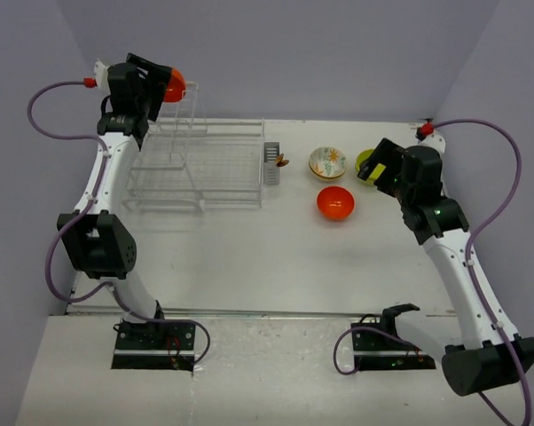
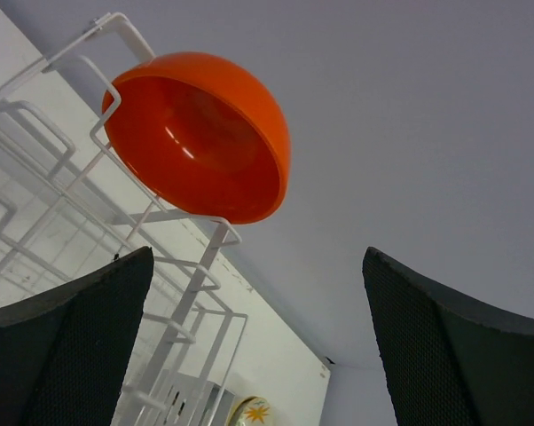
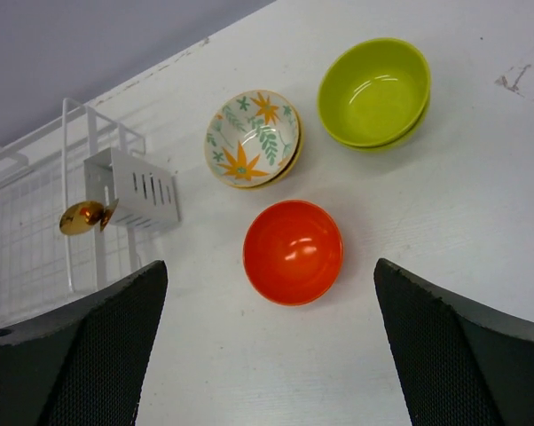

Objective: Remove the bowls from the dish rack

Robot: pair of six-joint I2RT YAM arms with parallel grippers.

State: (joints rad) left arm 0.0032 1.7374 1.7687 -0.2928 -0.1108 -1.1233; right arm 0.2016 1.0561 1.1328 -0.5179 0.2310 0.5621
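An orange-red bowl (image 1: 173, 84) sits tilted on the upright tier of the white wire dish rack (image 1: 196, 169). My left gripper (image 1: 152, 75) is open right beside it. In the left wrist view the bowl (image 2: 196, 133) hangs on the rack wires (image 2: 187, 302), ahead of my open left gripper (image 2: 258, 266) and not between the fingers. On the table right of the rack stand a second orange-red bowl (image 1: 335, 202), a white flower-patterned bowl (image 1: 327, 162) and a lime green bowl (image 1: 365, 161). My right gripper (image 1: 373, 170) is open and empty above them (image 3: 269, 266).
A grey cutlery caddy (image 1: 271, 164) hangs on the rack's right end, with a gold spoon-like item (image 3: 81, 217) beside it. The low flat section of the rack holds nothing. Purple walls stand behind and at both sides of the table.
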